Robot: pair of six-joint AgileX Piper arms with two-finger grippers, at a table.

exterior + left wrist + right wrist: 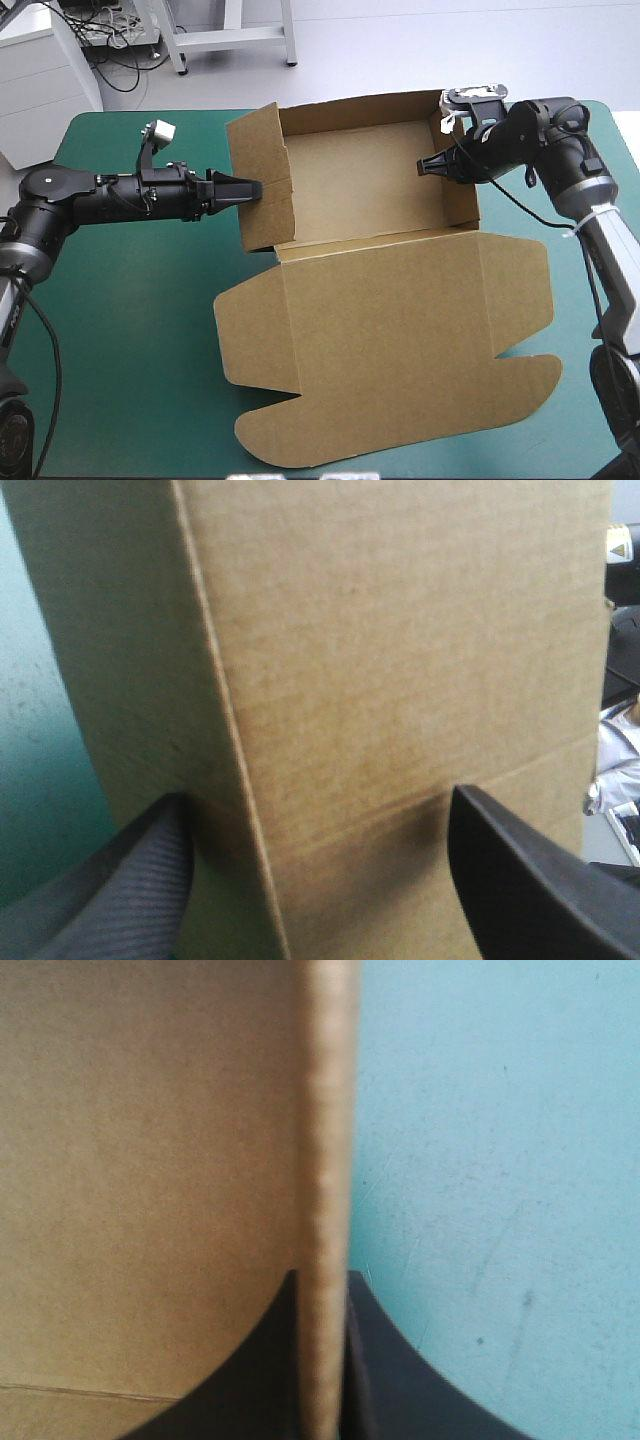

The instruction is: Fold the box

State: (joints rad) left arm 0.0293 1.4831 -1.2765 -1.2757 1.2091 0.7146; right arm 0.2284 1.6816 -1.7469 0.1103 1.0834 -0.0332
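Note:
The brown box stands as an open tray at the middle back of the table, walls raised. Its lid lies flat toward the front edge. My left gripper is at the outside of the tray's left wall. In the left wrist view that gripper is open, its black fingers apart against the wall, which fills the view. My right gripper sits at the tray's right wall. In the right wrist view it is shut on the wall's upright edge.
The teal-green cover lies bare left of the lid and along the front left. A narrower bare strip runs beside the lid's right side. The lid's rounded flaps reach close to the table's front edge.

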